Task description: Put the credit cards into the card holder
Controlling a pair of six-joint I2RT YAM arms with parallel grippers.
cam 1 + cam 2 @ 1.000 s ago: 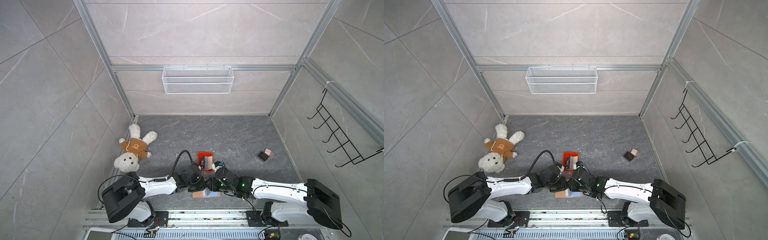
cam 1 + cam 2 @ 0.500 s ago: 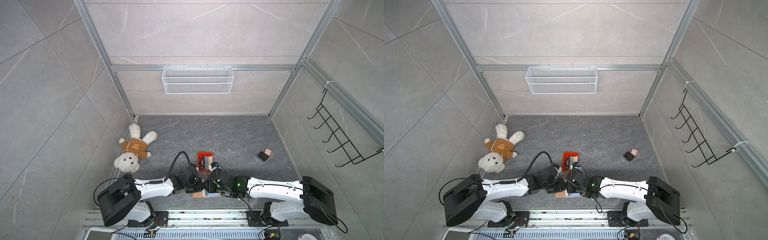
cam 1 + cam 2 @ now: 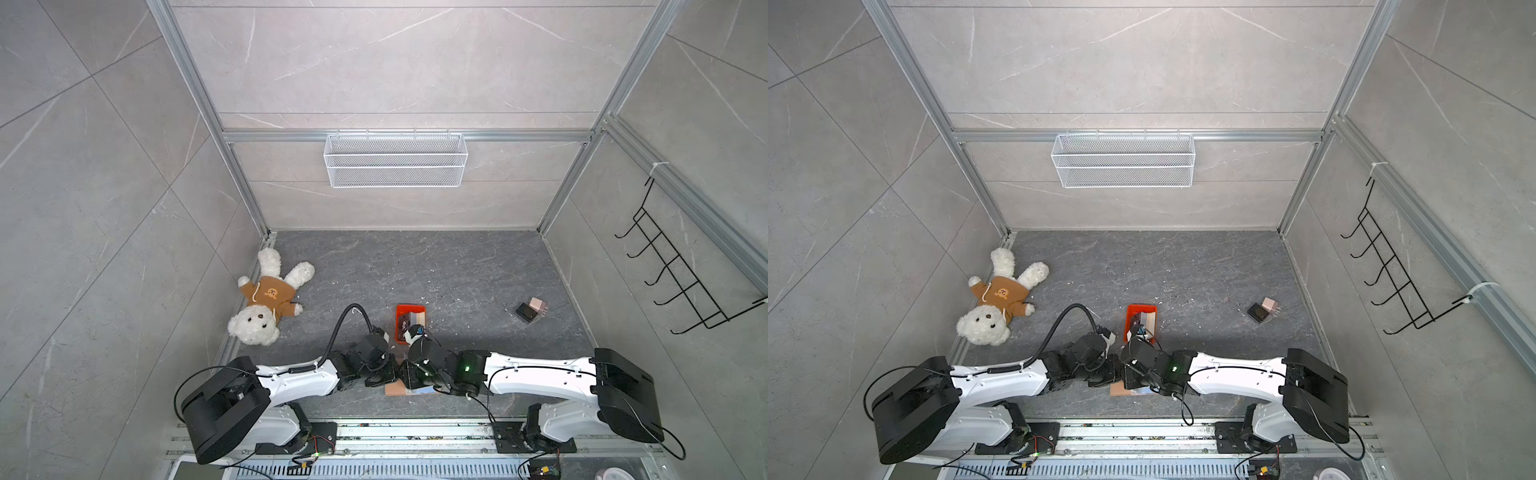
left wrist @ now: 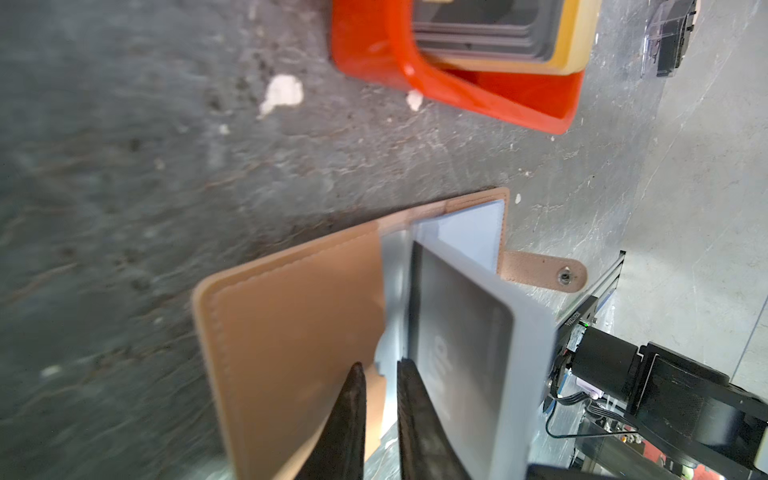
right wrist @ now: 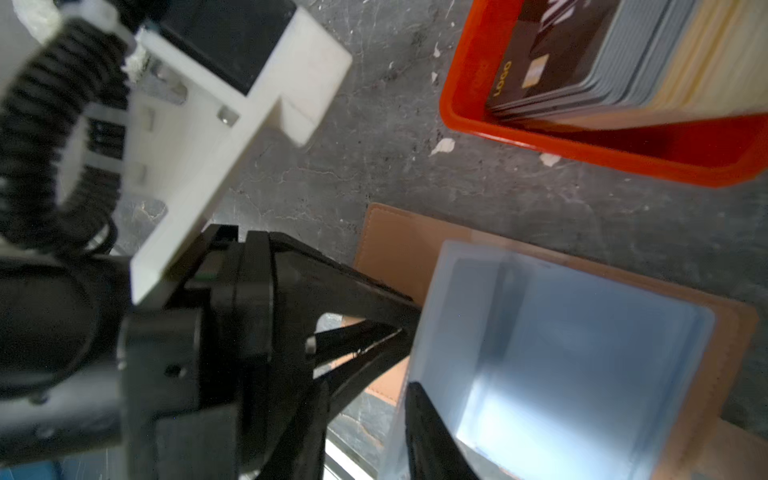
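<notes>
Left tool (image 4: 381, 370): fingers nearly together, beside a clear sleeve (image 4: 530, 365), which stands lifted off the cover.
Right tool (image 5: 417, 401): both fingers are visible, against the same sleeve. We cannot tell whether it grips anything.
Card holder (image 4: 299, 324): lies open near the middle of the front edge of the worktop (image 3: 436, 270). A dark card (image 4: 457, 328) shows through the lifted sleeve.
Credit cards (image 5: 582, 66): stacked in the orange tray (image 5: 623, 160), just behind the holder.
Risk, slip: we judge that the thin film may pull out of the pinch, and the sleeve mouth would then collapse.
Risk, drag: nothing pins the cover, so a push on the card may slide the holder.
Risk, contact: the tools work just beside each other, and a slight misalignment may knock the fingers together.
</notes>
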